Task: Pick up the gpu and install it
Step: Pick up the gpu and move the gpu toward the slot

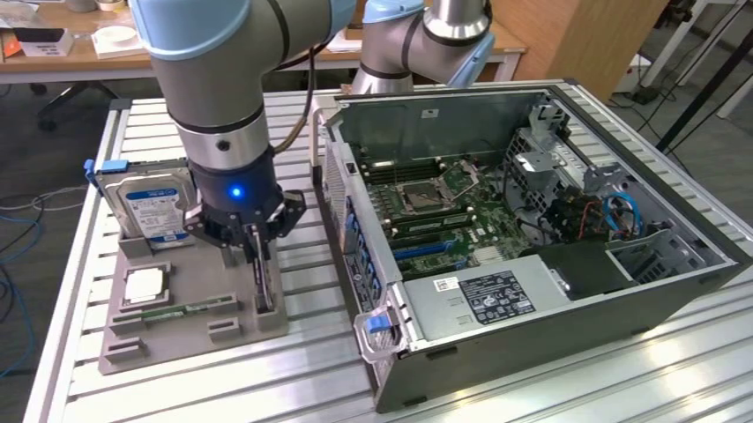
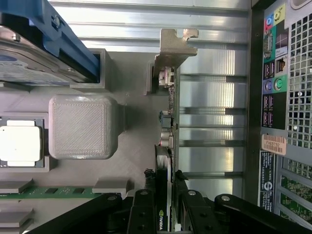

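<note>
Black pincer (image 1: pixel 261 254) (image 2: pixel 165 192) is reaching straight down, its fingers (image 2: pixel 146 183) pinching the gpu (image 1: pixel 266 286) (image 2: pixel 168 114) from both sides. The gpu is standing on edge in a slot of the grey holder (image 1: pixel 176 328) (image 2: pixel 134 151), silver bracket (image 2: pixel 173 48) at its far end. A memory stick (image 1: pixel 189 310) (image 2: pixel 48 191) and a processor chip (image 1: pixel 144 284) (image 2: pixel 19 144) are lying just beside it in the same holder, and a hard drive (image 1: pixel 153 207) (image 2: pixel 39 53) is standing upright beyond them. An open computer case (image 1: pixel 530 229) (image 2: pixel 282 122) is lying near the holder on the slatted table (image 1: pixel 294 379) (image 2: pixel 209 63).

Slatted metal counter (image 1: pixel 588 392) had a grey parts holder (image 1: pixel 176 333) and an open PC case (image 1: pixel 553 339) sitting side by side.
</note>
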`<state>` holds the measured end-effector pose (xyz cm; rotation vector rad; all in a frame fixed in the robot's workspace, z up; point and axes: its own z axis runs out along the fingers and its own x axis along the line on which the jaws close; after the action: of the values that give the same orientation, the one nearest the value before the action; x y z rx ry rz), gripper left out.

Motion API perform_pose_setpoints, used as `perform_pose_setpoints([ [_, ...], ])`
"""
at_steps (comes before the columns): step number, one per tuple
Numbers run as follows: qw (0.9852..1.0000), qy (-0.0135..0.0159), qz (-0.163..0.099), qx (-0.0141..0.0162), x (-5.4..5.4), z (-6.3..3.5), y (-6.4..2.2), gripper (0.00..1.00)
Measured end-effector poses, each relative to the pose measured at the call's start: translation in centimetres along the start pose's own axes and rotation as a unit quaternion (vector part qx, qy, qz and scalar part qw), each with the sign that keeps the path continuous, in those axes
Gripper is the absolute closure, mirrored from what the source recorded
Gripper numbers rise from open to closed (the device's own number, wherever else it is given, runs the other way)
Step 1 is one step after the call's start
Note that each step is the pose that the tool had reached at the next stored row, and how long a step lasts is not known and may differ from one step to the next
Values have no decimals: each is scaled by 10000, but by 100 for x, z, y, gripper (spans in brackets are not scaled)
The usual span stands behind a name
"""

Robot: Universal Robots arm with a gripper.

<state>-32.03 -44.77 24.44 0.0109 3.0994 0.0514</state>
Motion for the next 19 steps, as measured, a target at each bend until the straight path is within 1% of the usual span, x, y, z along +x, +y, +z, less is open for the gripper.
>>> perform_pose_setpoints([
  [19,10000,0,0,0,-5,-126,4,74],
])
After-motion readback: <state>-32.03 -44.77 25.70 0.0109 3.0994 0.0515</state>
